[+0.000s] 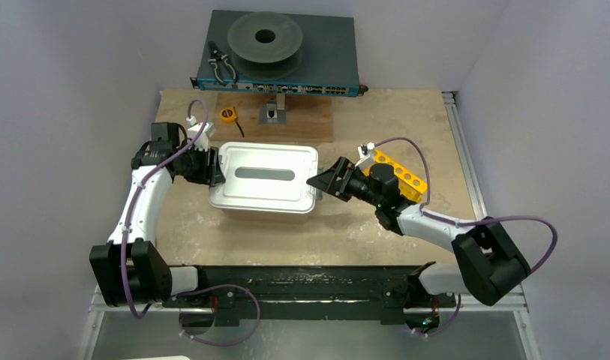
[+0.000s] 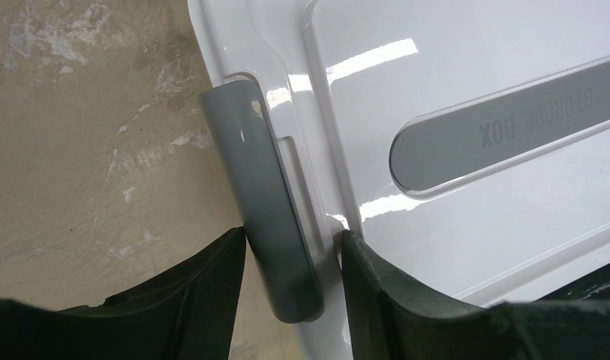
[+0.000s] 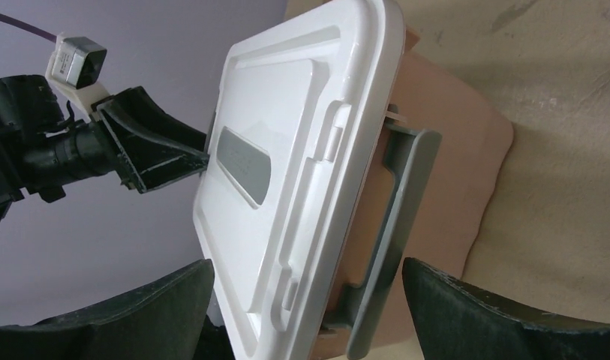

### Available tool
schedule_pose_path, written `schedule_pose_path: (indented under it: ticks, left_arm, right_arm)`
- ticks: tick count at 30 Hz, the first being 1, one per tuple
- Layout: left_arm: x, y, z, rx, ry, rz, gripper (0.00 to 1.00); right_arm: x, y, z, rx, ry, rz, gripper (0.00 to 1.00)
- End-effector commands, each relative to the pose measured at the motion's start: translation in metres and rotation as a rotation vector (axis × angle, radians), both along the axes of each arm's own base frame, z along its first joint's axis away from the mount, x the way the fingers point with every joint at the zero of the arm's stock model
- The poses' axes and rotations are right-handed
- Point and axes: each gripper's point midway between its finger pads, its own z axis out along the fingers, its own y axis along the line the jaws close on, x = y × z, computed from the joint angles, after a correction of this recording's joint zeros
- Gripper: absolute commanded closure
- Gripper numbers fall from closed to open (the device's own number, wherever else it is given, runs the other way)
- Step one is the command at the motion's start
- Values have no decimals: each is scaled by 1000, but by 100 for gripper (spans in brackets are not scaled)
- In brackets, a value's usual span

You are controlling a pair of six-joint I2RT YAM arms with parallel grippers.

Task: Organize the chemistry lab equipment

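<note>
A pinkish storage box (image 1: 264,196) with a closed white lid (image 2: 474,67) stands mid-table. My left gripper (image 1: 215,169) is at its left end, shut (image 2: 294,240) on the grey latch (image 2: 264,187) and the lid's rim: one finger presses the latch, the other the lid. My right gripper (image 1: 324,180) is at the box's right end, open (image 3: 308,274), its jaws wide around the lid edge (image 3: 362,112) and the swung-out grey latch (image 3: 403,202) without touching either. A yellow holed rack (image 1: 403,176) lies behind the right wrist. No other lab equipment shows.
At the back, a blue network switch (image 1: 332,56) carries a grey spool (image 1: 265,37) and black pliers (image 1: 221,66). In front of it, a wooden board (image 1: 309,120) holds a small metal fixture (image 1: 274,112), with a yellow tape measure (image 1: 226,115) beside it.
</note>
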Motion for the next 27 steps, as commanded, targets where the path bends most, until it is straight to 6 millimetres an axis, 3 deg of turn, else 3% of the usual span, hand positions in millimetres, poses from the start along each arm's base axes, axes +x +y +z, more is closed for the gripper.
schedule_pose_path:
  ticks: [1, 10, 14, 19, 22, 27]
  left_arm:
    - [0, -1, 13, 18, -37, -18, 51]
    - [1, 1, 14, 30, -42, -19, 51]
    - [1, 1, 13, 26, -37, -19, 51]
    - [1, 1, 13, 28, -38, -23, 51]
    - [0, 1, 13, 34, -40, -30, 51]
    - [-2, 3, 11, 48, -44, -36, 51]
  right_arm:
    - [3, 10, 21, 151, -26, 25, 1]
    - [15, 11, 22, 95, -14, -16, 11]
    - [24, 20, 27, -10, -26, -44, 16]
    - [21, 38, 6, -202, 24, -47, 20]
    - [24, 38, -1, -255, 42, -74, 23]
    - [29, 33, 4, -299, 34, -119, 28]
